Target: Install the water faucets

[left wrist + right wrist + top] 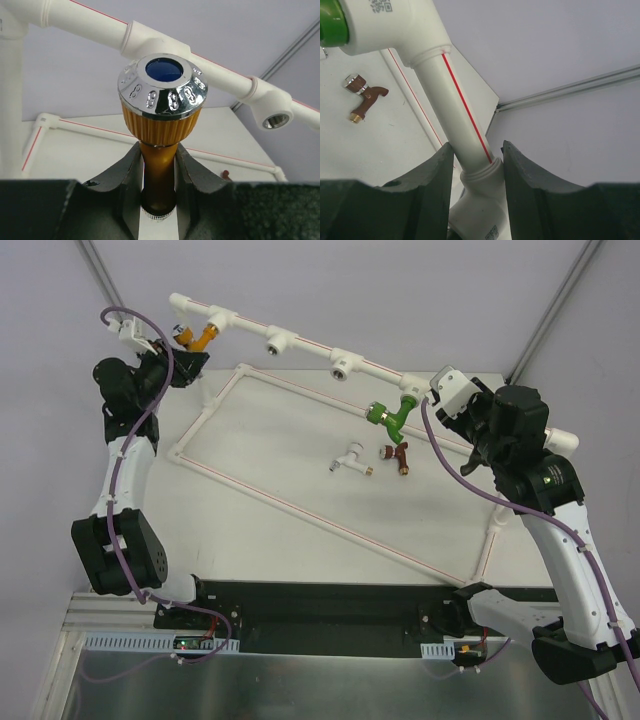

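Note:
The orange-gold faucet (200, 338) sits at the leftmost tee of the raised white pipe (300, 340). My left gripper (188, 360) is shut on its stem (159, 170), just below the ribbed knob with the chrome cap (162, 90). The green faucet (388, 416) hangs from a tee further right and shows in the right wrist view (330, 22). My right gripper (442, 392) is closed around the white pipe (465, 125) just beyond that tee. The white faucet (350, 458) and the dark red faucet (400, 453) lie on the table. The grey faucet is partly hidden behind my right gripper.
Two tee sockets (277, 340) (343, 365) between the orange-gold and green faucets hold nothing; one shows in the left wrist view (275, 120). The frame's low pipes (300, 505) lie around the loose faucets on the table. Tent poles (95, 270) stand at the back corners.

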Available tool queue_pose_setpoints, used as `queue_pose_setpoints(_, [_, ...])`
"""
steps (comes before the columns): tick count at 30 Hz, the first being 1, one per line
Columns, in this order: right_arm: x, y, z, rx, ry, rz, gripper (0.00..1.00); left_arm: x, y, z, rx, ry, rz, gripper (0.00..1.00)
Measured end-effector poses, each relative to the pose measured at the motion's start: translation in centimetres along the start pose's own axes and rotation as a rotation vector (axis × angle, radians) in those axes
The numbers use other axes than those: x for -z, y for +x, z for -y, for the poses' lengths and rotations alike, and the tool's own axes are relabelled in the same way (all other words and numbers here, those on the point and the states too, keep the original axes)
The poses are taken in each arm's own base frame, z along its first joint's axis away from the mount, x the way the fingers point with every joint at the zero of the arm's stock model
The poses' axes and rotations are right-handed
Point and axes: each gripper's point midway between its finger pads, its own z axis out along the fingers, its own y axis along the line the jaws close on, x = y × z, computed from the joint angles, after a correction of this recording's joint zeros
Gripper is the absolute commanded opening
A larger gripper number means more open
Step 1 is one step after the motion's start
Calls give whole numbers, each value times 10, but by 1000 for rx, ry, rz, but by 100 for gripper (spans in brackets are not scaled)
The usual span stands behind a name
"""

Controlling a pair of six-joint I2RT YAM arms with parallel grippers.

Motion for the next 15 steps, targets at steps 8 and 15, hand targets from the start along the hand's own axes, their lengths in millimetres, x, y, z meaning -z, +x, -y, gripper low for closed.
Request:
queue_pose_setpoints(8, [0, 0, 0, 1, 0, 0, 1, -3, 14, -4, -182, -5, -46, 0])
queue_pose_setpoints(15, [0, 0, 0, 2, -1, 1, 2, -3, 18, -9, -299, -26, -70, 0])
